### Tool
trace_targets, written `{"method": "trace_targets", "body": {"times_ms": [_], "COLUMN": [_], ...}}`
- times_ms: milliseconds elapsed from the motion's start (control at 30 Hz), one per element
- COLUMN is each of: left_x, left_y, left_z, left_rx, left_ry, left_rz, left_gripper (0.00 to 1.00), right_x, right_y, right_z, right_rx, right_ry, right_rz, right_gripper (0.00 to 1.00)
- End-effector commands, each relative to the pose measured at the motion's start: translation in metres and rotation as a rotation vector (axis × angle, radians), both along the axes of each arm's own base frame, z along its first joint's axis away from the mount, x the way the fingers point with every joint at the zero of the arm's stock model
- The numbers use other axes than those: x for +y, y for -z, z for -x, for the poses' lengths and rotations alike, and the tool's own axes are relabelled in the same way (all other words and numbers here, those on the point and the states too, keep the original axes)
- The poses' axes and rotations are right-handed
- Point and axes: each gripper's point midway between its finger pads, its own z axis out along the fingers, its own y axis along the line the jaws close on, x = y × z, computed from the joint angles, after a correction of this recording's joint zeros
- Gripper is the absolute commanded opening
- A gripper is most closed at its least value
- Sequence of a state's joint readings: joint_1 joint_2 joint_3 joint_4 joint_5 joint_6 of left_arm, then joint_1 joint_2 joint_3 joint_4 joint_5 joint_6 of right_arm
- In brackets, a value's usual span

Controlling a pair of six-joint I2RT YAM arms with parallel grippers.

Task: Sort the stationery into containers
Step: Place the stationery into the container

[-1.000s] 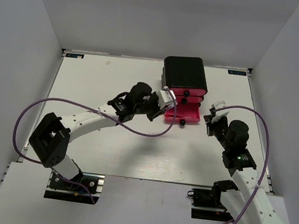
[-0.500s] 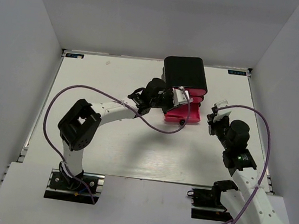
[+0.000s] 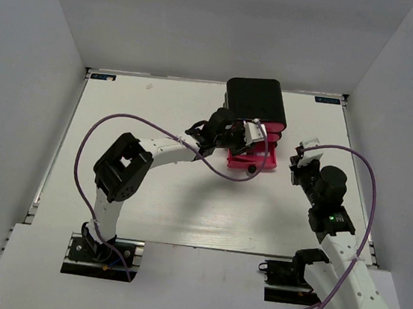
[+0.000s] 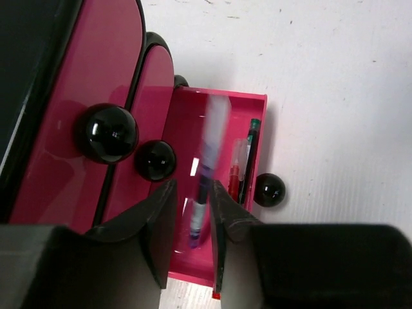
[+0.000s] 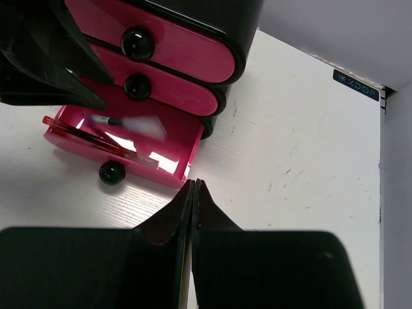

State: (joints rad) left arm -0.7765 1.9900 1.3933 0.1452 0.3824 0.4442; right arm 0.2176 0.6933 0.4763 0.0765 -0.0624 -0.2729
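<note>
Table: white and flat, walled in by pale panels, carrying the case at its far side.
Case: glossy black, rounded, standing at the far middle of the table with three pink drawers stacked in its front.
Left gripper: reached across from the left and hanging directly over the pulled-out bottom drawer; jaws parted a little, gripping nothing, with a clear gap on either side of the pen seen between them.
Right gripper: hovering over bare table just to the right of the case; jaws pressed fully together, holding nothing.
Top drawer: pushed in, front flush with the case.
Middle drawer: pushed in as well, just under the top one.
Bottom drawer: pulled out toward the near edge, open on top, pens inside.
Purple pen: below the left gripper, lying lengthwise within the bottom drawer's outline, heavily blurred; cannot tell whether resting on the drawer floor or in the air above it.
Green pen: inside the bottom drawer, along its front wall.
Red pen: inside the bottom drawer, just beside the green pen.
Knobs: small, black, round, one on each drawer front; the bottom drawer's knob out over the table.
</note>
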Motion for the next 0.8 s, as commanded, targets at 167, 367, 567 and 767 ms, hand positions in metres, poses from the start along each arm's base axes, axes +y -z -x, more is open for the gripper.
{"method": "trace_targets", "body": {"times_ms": [167, 367, 567, 767], "left_x": [-0.012, 0.01, 0.052, 0.067], "left_y": [-0.048, -0.081, -0.04, -0.012], "left_z": [0.0, 0.02, 0.03, 0.031], "left_rx": [-0.052, -0.024, 0.075, 0.121], "left_ry": [0.002, -0.06, -0.182, -0.226], "left_rz": [0.074, 0.171, 0.064, -0.009], "left_gripper": [0.46, 0.18, 0.0, 0.0], "right_x": [-0.005, -0.007, -0.004, -0.005], "right_y": [-0.023, -0.024, -0.022, -0.021], "right_z": [-0.005, -0.004, -0.004, -0.004], "right_rx": [-0.076, -0.082, -0.076, -0.073], "right_ry": [0.026, 0.028, 0.015, 0.019], "right_rz": [-0.01, -0.012, -0.011, -0.012], "right_gripper": [0.0, 0.0, 0.0, 0.0]}}
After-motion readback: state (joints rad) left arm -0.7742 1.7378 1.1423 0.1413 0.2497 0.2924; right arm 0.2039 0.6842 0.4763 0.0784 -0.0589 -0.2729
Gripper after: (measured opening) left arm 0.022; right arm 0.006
